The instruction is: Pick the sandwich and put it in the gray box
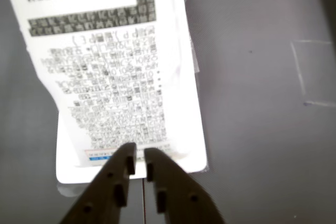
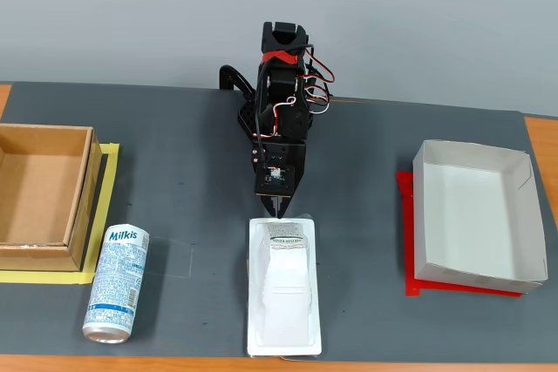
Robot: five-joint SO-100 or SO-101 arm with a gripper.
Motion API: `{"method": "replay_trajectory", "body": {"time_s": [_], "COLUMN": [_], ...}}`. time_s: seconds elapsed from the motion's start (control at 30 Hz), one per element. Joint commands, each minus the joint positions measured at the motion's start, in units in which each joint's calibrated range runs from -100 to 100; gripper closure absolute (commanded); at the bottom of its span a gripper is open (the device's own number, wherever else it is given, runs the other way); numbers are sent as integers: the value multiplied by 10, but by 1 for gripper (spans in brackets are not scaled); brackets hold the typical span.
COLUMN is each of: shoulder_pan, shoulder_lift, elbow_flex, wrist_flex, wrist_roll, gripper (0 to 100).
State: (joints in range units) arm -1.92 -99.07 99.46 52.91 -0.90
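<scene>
The sandwich (image 2: 283, 289) is a flat white plastic package lying lengthwise near the front edge of the dark table in the fixed view. In the wrist view its printed label and barcode face up (image 1: 115, 77). My gripper (image 2: 277, 209) points down just over the package's far end. Its dark fingers (image 1: 139, 157) are drawn together with only a thin slit between them, and I see nothing held in them. The gray box (image 2: 475, 215), a shallow open box with a white inside, sits at the right on its own, well apart from the gripper.
A brown cardboard box (image 2: 39, 193) stands at the left on yellow tape. A blue-white Milkis can (image 2: 116, 282) lies in front of it. A red sheet (image 2: 406, 215) shows under the gray box. Faint square tape marks (image 1: 315, 72) line the table surface.
</scene>
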Motion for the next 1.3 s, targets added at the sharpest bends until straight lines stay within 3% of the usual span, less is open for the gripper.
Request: {"method": "replay_trajectory", "body": {"time_s": [0.0,0.57,0.97,1.13,1.27], "shoulder_pan": [1,-19,-65,-60,-60], "shoulder_lift": [-3,1,8,124,248], "elbow_flex": [0,-89,-217,-306,-397], "wrist_flex": [-8,0,118,147,153], "wrist_roll": [1,1,-3,-4,-1], "gripper": [98,98,98,97,87]}}
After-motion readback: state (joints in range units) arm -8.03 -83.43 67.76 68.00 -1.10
